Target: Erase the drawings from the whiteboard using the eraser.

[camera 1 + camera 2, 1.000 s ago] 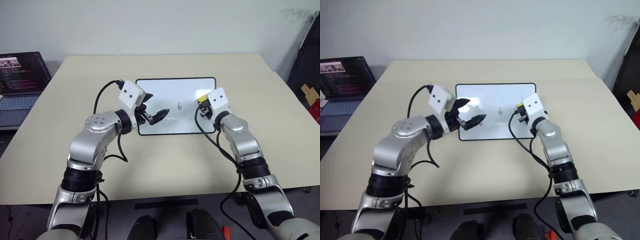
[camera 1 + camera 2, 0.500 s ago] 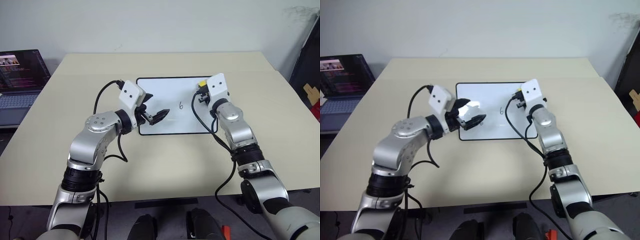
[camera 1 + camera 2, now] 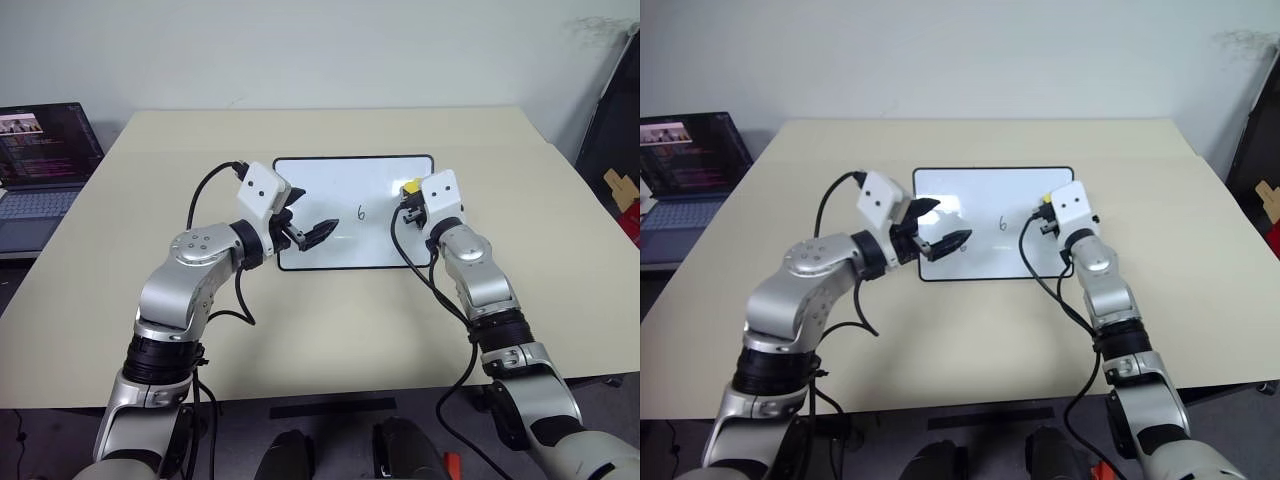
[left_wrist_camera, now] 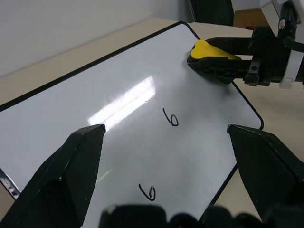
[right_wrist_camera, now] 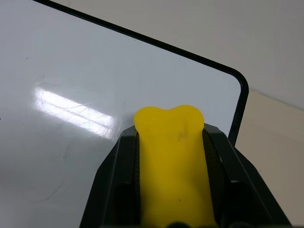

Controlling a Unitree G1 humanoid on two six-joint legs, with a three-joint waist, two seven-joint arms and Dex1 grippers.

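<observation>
The whiteboard (image 3: 340,180) lies flat on the table's middle. One small black "6" drawing (image 3: 361,212) sits near its centre; the left wrist view shows that drawing (image 4: 171,117) and a second one (image 4: 147,191) closer to my left gripper. My right gripper (image 3: 408,196) is shut on the yellow eraser (image 3: 409,186), which rests on the board's right side close to the far right corner (image 5: 173,156). My left gripper (image 3: 305,216) hovers open over the board's left part, holding nothing.
A laptop (image 3: 40,150) with a lit screen stands off the table's left edge. Dark equipment (image 3: 612,110) and a cardboard piece (image 3: 620,188) are beyond the right edge. The beige table (image 3: 330,320) spreads wide around the board.
My right gripper carried the eraser toward the board's far edge, then drew it back along the right side to about where it began. The left arm has stayed still.
</observation>
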